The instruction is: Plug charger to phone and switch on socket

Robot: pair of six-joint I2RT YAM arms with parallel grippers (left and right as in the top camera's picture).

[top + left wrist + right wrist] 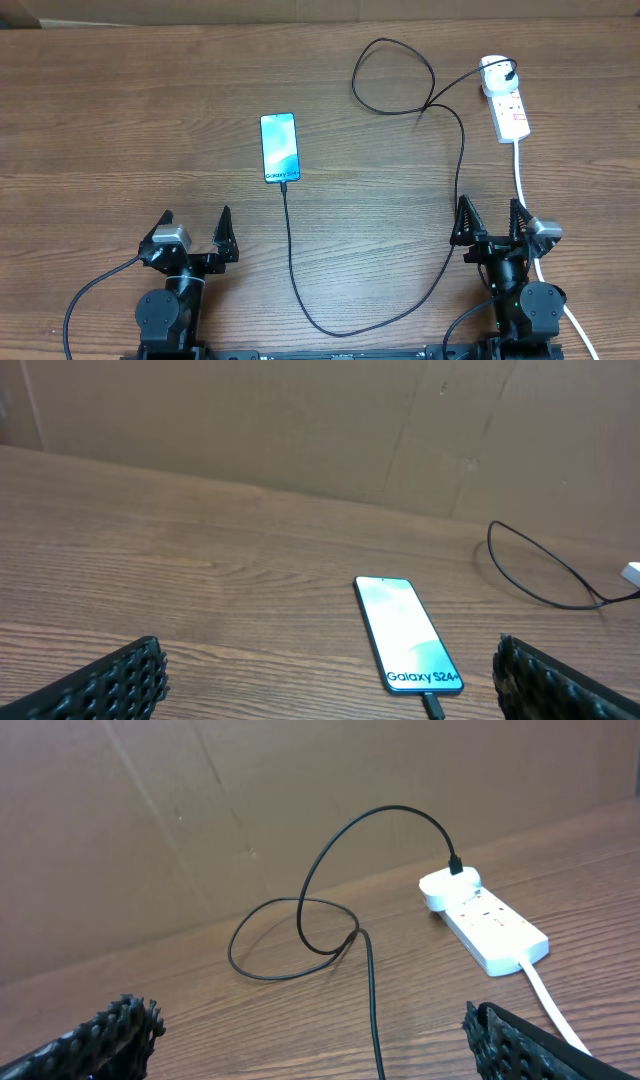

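Note:
The phone [278,147] lies flat on the wooden table with its teal screen up, and it also shows in the left wrist view as the phone [405,630]. The charger's black cable [300,270] meets the phone's near edge with its connector [432,706]. From there it curves toward the front, runs up the right side, loops, and ends at the white adapter [497,72] in the socket [510,112]. The right wrist view shows the socket [495,930] and the cable [370,990]. My left gripper [196,225] stands open in front of the phone, apart from it. My right gripper [490,215] is open and holds nothing.
The socket's thick white cord [520,180] runs toward the front past my right gripper's right side and shows as the white cord [545,995]. A brown cardboard wall [300,420] closes off the back of the table.

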